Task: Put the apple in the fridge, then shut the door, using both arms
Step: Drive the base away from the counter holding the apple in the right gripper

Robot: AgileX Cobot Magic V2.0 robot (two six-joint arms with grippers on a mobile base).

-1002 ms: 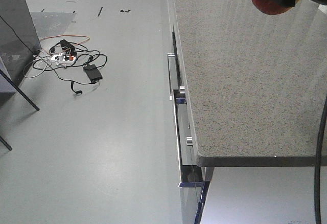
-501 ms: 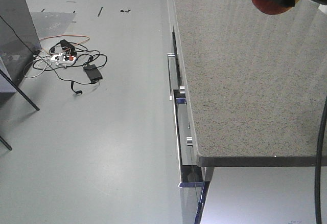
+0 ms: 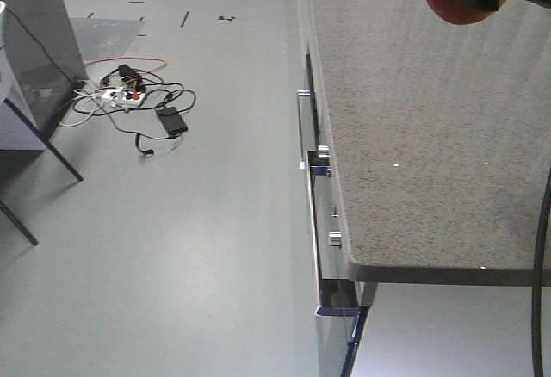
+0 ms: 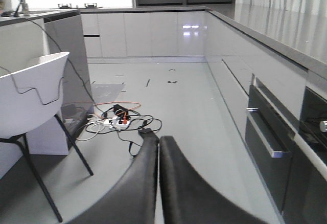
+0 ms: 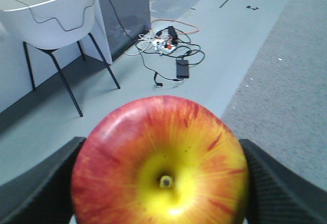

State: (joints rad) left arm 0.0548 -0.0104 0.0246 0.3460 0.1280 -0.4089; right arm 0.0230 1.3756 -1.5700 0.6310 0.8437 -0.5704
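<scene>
Grey floor [image 3: 198, 222] and everything on it sit further right in the front view than half a second ago. The tangle of cables [image 3: 129, 97] has slid rightward, and so has the edge of the speckled worktop [image 3: 413, 153]. A sliver of white now shows at the far left edge. The apple [image 3: 461, 9] has kept its place in the top right corner, raised above the worktop under the black right gripper [image 5: 161, 198].

Seen from the right wrist, the apple fills the lower view, stem hollow toward the camera. It is yellow around the hollow, with red streaks running out to a glossy red rim. A black finger [image 5: 41, 183] presses on one side and a second on the other, so the right gripper is clamped on the fruit. In the left wrist view, the left gripper [image 4: 158, 142] has its two dark fingers pressed together with nothing between them.

Across the room from left to right stand a white shell chair [image 4: 30, 91] on thin black legs and a dark grey upright panel [image 4: 69, 55], perhaps a cabinet side, though too little shows to tell. Next come the cables with a white power strip [image 4: 120, 123]. Pale glossy cabinets [image 4: 153, 32] line the far wall. Along the right side, drawer fronts with chrome handles [image 3: 303, 127] run under the worktop.
</scene>
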